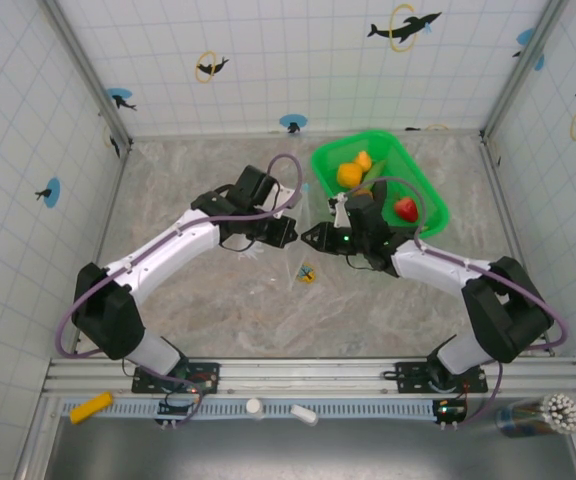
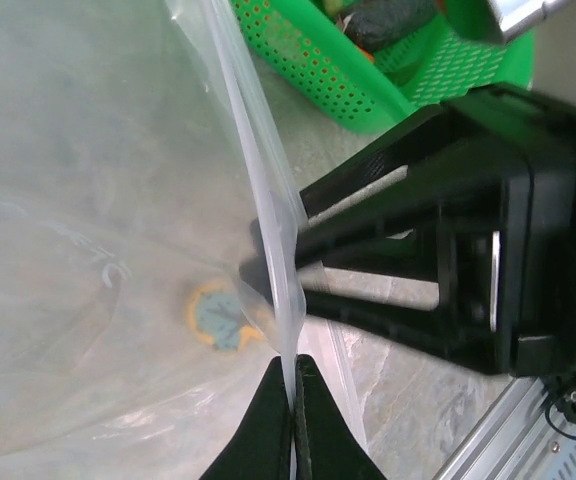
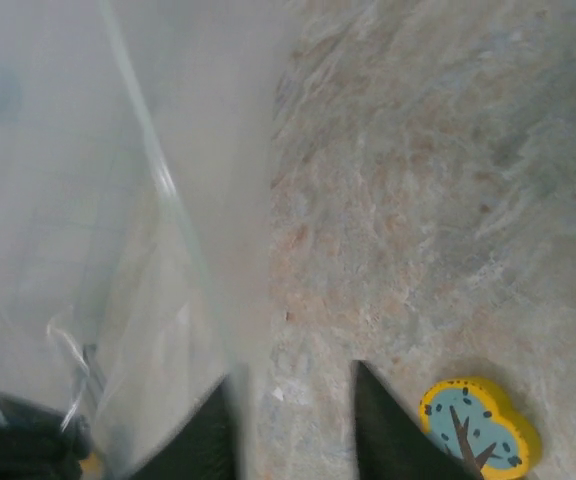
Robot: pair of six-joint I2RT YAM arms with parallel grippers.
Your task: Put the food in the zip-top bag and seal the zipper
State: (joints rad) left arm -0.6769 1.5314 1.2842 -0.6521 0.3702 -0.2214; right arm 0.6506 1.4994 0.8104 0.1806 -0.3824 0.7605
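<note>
While the small transparent thin plastic zip-top bag (image 2: 88, 250) is held over the middle of the marbled table (image 1: 218, 310), its narrow whitish zip strip (image 2: 266, 190) is clenched in the left gripper (image 2: 293, 390).
Facing it just beside the bag's edge, the right gripper (image 3: 293, 405) has its fingers spread, bare table between them. Yellow-orange toy fruits (image 1: 350, 173) and a red toy fruit (image 1: 405, 208) lie in the bright green mesh basket (image 1: 430, 205) by the far right corner. A small yellow tree trinket (image 3: 478, 425) lies just beside the right gripper. Open table spreads to the left and on the near side.

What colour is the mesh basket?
Bright green; the basket shows best in the top external view.
</note>
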